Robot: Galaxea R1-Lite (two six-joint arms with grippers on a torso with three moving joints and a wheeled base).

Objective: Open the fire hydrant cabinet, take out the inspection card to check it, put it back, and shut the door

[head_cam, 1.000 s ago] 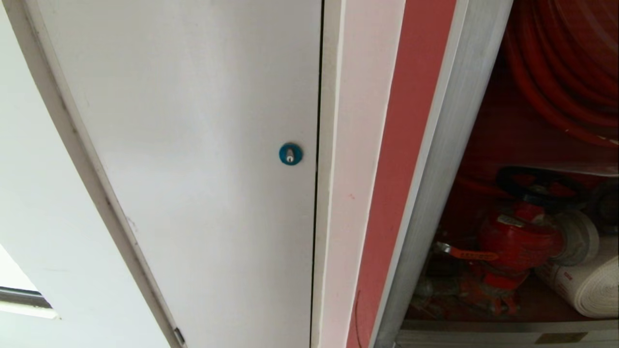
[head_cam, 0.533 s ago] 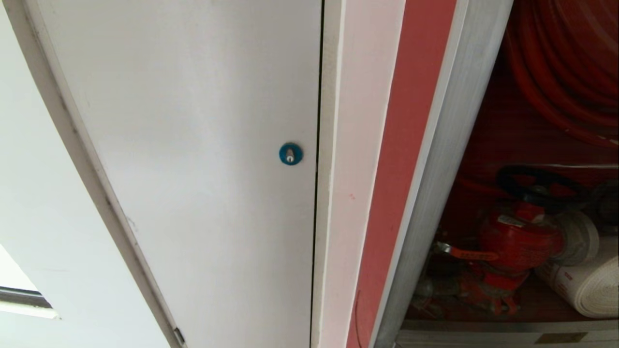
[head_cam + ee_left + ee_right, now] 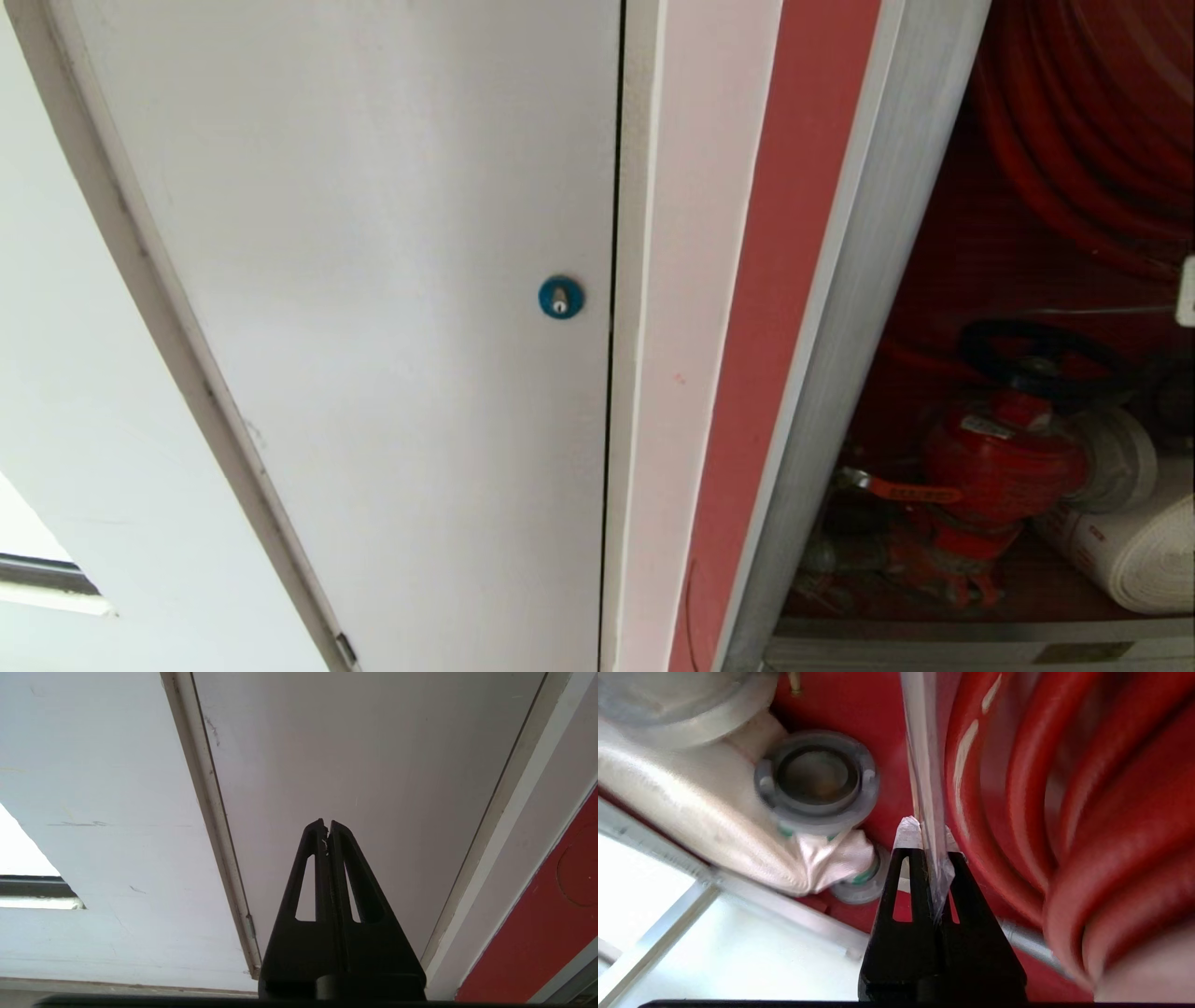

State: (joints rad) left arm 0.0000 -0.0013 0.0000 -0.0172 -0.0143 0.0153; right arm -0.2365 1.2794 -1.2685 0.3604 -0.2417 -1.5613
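Head view takes in the fire hydrant cabinet (image 3: 868, 308) on the right, its brushed silver frame running up at a slant and its red inside open to the room. Filling the upper part of that red space is the hose reel (image 3: 1083, 121), thick red coils lying one against the next. Below it, on the cabinet's floor, sits the red hydrant valve (image 3: 1004, 462) with its black handwheel on top, and just beside the valve, further right, lies the white rolled hose (image 3: 1134, 551). To the left of the cabinet stands a plain white panel (image 3: 373, 280) with a small blue round lock (image 3: 561, 297) near its right edge. Right wrist view looks into the cabinet from close by: red coils on one side, the white hose and a grey metal coupling (image 3: 816, 779) on the other. The right gripper (image 3: 928, 835) has its two fingers pressed together on the inspection card (image 3: 924, 765), seen edge-on as a thin pale strip in a clear sleeve. The card's long axis runs straight on from the fingertips, away from the wrist, passing between the coupling and the coils. Left wrist view shows the left gripper (image 3: 326, 826), its fingers closed tip to tip on nothing, in front of the white panel, well apart from the cabinet.
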